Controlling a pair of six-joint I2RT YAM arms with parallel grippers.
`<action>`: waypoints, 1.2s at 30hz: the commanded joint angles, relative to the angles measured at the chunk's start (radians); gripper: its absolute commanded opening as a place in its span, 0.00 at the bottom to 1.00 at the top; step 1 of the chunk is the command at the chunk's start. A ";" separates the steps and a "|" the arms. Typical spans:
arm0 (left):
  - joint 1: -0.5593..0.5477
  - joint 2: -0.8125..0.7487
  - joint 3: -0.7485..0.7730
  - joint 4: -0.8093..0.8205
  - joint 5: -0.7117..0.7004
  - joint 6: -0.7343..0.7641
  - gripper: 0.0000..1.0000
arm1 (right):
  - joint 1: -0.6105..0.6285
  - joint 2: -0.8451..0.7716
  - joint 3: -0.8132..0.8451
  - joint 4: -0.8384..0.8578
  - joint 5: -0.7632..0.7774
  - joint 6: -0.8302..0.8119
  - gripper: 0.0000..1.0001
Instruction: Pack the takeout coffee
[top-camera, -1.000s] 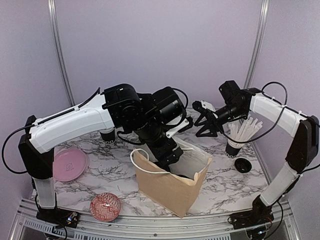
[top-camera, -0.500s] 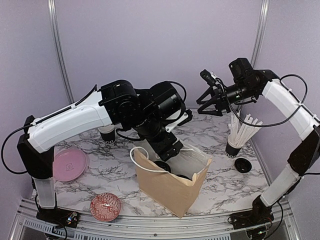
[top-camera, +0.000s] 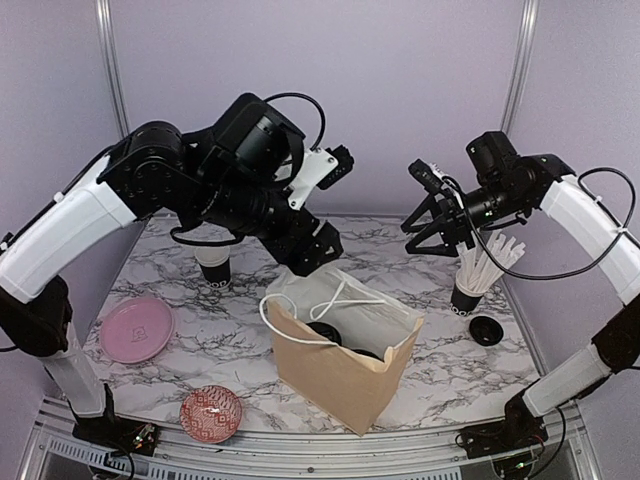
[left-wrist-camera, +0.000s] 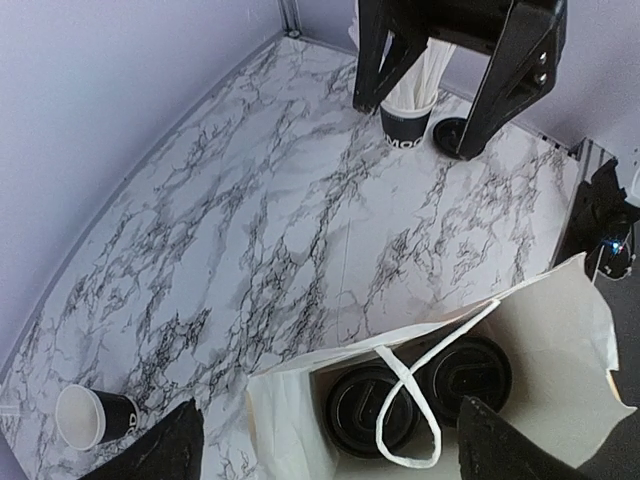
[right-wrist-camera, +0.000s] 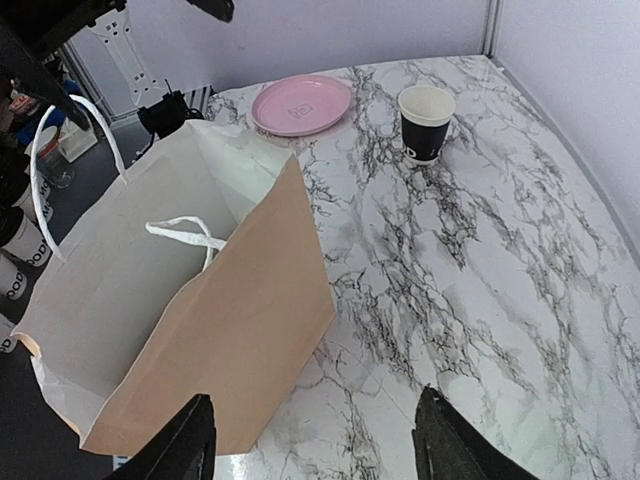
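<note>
A brown paper bag (top-camera: 340, 375) stands open at the table's middle. Two black-lidded coffee cups (left-wrist-camera: 378, 405) (left-wrist-camera: 466, 370) stand inside it, side by side under a white handle loop. One more black paper cup (top-camera: 213, 268), open with a white inside, stands on the table at the back left; it also shows in the right wrist view (right-wrist-camera: 425, 122) and the left wrist view (left-wrist-camera: 95, 415). My left gripper (top-camera: 313, 250) is open and empty, high above the bag's back edge. My right gripper (top-camera: 428, 238) is open and empty, in the air right of the bag.
A black cup of white straws (top-camera: 470, 285) and a small black lid (top-camera: 486, 330) stand at the right. A pink plate (top-camera: 137, 328) and a red patterned bowl (top-camera: 211, 412) lie at the left front. Purple walls close the back and sides.
My left gripper has come up out of the bag and back to the left, empty. My right gripper has risen and shifted a little right.
</note>
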 joint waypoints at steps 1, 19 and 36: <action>0.006 -0.075 -0.013 0.074 -0.086 0.086 0.88 | -0.004 -0.046 0.001 0.063 0.080 0.028 0.65; 0.093 -0.235 -0.356 0.249 -0.358 -0.019 0.99 | -0.244 -0.167 -0.200 0.190 0.514 0.176 0.33; 0.099 -0.242 -0.419 0.273 -0.331 -0.033 0.99 | -0.280 -0.173 -0.244 0.184 0.582 0.216 0.27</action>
